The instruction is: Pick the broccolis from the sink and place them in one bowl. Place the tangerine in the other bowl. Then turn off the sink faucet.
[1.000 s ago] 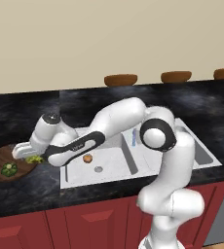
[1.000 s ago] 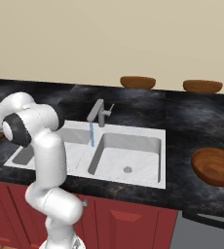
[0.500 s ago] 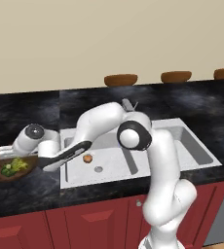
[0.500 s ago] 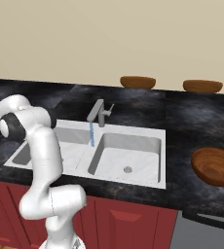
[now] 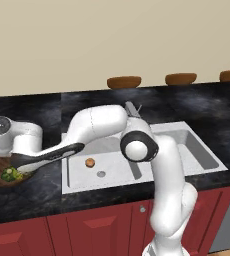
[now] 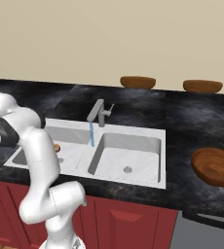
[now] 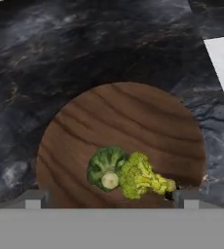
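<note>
Two broccolis point(image 7: 126, 172) lie touching in your dark wooden bowl point(image 7: 133, 116) on the black counter point(image 7: 84, 44) left of the sink point(image 5: 187, 145). Your gripper point(image 7: 109, 199) hangs over them, fingers spread apart, holding nothing. Note the tangerine point(image 5: 90, 162) in the left basin; water runs from the faucet point(image 6: 99, 113).
</note>
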Controlling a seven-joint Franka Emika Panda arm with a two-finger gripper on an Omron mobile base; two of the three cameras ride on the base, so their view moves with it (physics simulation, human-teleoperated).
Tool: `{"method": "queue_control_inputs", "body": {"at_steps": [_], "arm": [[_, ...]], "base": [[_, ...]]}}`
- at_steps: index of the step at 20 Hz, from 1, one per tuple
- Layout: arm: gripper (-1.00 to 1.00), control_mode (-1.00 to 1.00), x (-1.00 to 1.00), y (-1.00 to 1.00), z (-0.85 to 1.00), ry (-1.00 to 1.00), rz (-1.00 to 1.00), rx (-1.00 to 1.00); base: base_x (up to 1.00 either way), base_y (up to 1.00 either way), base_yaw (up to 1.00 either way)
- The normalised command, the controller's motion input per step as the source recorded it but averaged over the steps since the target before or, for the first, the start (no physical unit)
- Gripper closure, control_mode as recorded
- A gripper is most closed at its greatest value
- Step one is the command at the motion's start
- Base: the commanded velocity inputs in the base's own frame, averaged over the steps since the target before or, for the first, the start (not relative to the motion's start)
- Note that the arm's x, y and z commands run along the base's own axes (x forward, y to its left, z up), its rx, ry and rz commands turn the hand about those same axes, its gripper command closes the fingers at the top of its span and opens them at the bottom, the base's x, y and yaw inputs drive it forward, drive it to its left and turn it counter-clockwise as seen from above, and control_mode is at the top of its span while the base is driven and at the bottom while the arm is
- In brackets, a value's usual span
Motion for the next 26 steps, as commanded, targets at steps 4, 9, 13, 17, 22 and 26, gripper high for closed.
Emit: {"method": "queue_control_inputs", "body": {"at_steps": [4, 9, 13, 17, 22, 26], "arm": [[-1.0, -1.0, -0.41, -1.0, 0.86, 0.25, -0.27, 0.11], [-1.0, -1.0, -0.48, -1.0, 0.47, 0.15, -0.22, 0.02], [-1.0, -1.0, -0.42, -1.0, 0.07, 0.02, -0.09, 0.0], [-1.0, -1.0, -0.05, -1.0, 0.01, 0.0, 0.0, 0.0], [-1.0, -1.0, 0.0, -0.99, 0.0, 0.0, 0.04, 0.0], [-1.0, -1.0, 0.05, -0.89, 0.0, 0.0, 0.19, 0.0]], "base": [[0.0, 0.0, 0.0], [0.0, 0.0, 0.0], [0.0, 0.0, 0.0], [0.0, 0.0, 0.0], [0.0, 0.0, 0.0], [0.0, 0.0, 0.0]]}}
